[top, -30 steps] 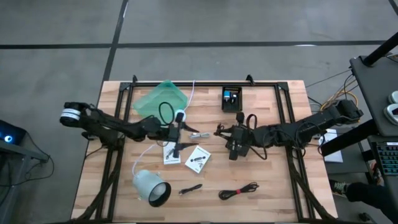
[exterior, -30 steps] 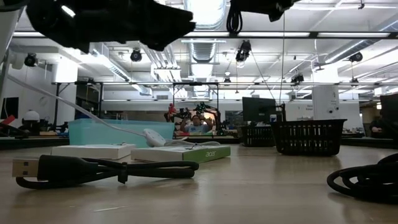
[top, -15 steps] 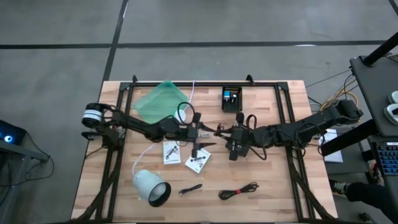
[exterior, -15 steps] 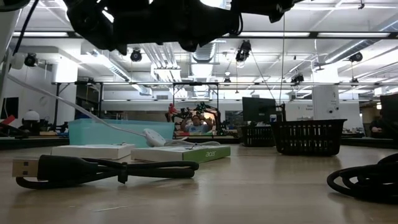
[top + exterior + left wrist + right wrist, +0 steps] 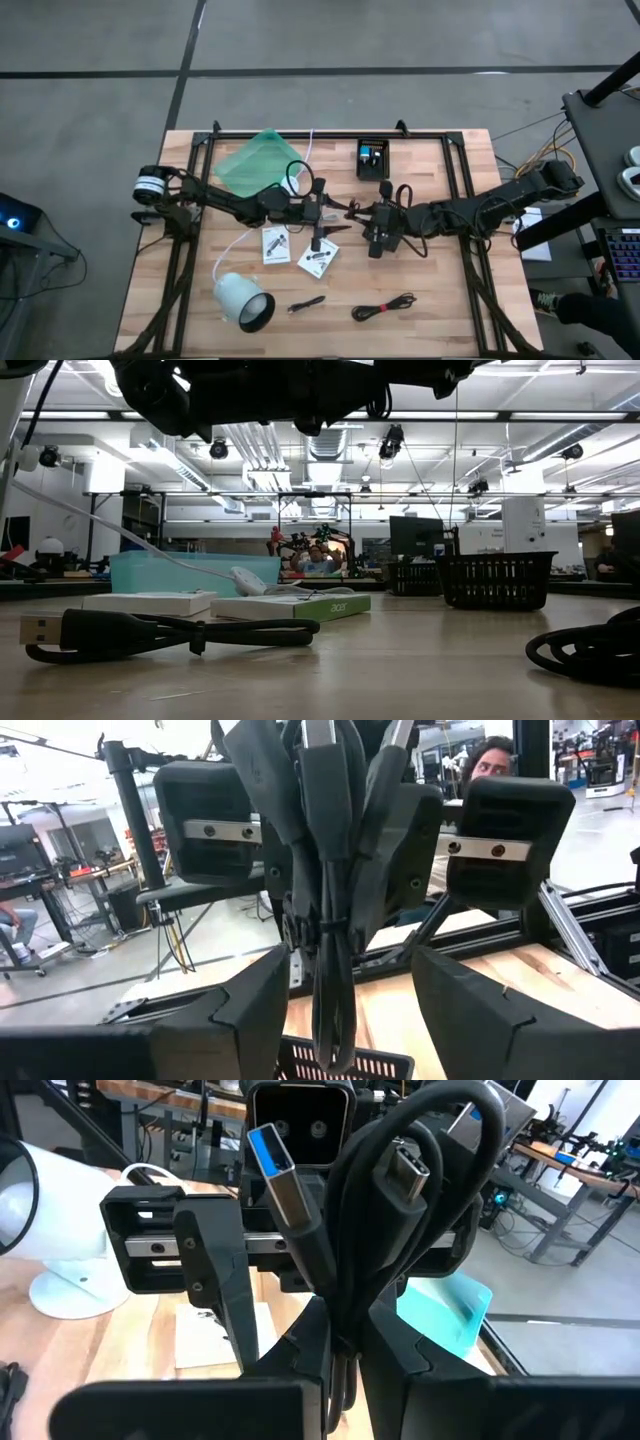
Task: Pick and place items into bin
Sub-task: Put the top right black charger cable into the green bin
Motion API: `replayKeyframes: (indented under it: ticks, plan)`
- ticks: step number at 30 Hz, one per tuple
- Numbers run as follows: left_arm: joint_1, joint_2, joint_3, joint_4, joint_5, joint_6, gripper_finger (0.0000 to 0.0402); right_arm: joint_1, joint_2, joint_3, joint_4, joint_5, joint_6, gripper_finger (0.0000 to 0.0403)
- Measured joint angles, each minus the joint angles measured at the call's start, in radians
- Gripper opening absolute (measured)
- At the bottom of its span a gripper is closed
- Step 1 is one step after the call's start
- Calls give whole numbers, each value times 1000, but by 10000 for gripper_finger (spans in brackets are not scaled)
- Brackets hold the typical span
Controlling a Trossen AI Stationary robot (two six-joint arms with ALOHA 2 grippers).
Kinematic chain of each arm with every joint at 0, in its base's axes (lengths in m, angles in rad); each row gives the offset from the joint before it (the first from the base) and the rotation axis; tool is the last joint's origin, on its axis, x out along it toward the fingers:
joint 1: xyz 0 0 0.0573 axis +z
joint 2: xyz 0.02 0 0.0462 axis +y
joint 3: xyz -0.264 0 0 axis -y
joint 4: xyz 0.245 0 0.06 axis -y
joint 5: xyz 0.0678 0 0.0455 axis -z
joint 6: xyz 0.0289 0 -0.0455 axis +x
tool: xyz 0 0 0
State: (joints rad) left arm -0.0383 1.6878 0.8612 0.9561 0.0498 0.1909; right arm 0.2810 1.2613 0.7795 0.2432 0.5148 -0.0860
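At table centre the right gripper is clamped tight on a black coiled cable, its blue plug sticking up. Facing it from 9 o'clock, the left gripper stands with jaws wide either side of the same cable; touching or not, cannot tell. Two white cards lie just below and to the left, at 7 to 8 o'clock. Farther off: black bin at 12 o'clock, green bin at 10 o'clock.

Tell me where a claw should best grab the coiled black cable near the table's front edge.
Pinch the coiled black cable at its middle, coming straight down, closing across its narrow width. It lies flat as a long, thin bundle, so gripping an end would probably let it uncoil.
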Motion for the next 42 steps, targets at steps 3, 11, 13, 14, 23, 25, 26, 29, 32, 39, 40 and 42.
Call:
replayKeyframes:
  ticks: [3, 11, 13, 14, 23, 25, 26, 29, 32, 39, 40, 42]
  plan:
    - [3, 0, 0, -1, 0, 0, 167, 0, 0, 0, 0, 0, 0, 23]
    - [24, 0, 0, -21, 2, -2, 78, -1, 0, 0, 14, 1, -5, 23]
    - [26, 0, 4, -24, 1, -2, 50, -1, 0, 0, 17, 1, -5, 29]
    - [26, 0, 5, -24, 2, -2, 35, -1, 0, 0, 18, 2, -5, 35]
    - [33, -42, 3, -135, -2, -1, 13, 0, -11, 0, 10, 10, -29, 115]
    - [37, -76, 6, -222, -6, -2, 13, 0, -27, 0, -21, 23, -25, 127]
    - [37, -98, 3, -264, -7, -1, 13, 0, -33, 0, -39, 37, -19, 133]
    - [39, -176, 2, -393, -39, -1, 13, 0, -54, 0, -118, 92, 34, 144]
    - [39, -263, 7, -548, -100, -1, 13, -1, -58, 0, -196, 130, 146, 149]
    - [46, -422, 41, -873, -306, -73, 13, 0, 10, -18, -343, 141, 405, 144]
    - [50, -432, 49, -902, -318, -86, 13, 0, 26, -28, -345, 141, 432, 142]
    - [67, -448, 66, -984, -322, -108, 13, 0, 63, -44, -332, 143, 460, 138]
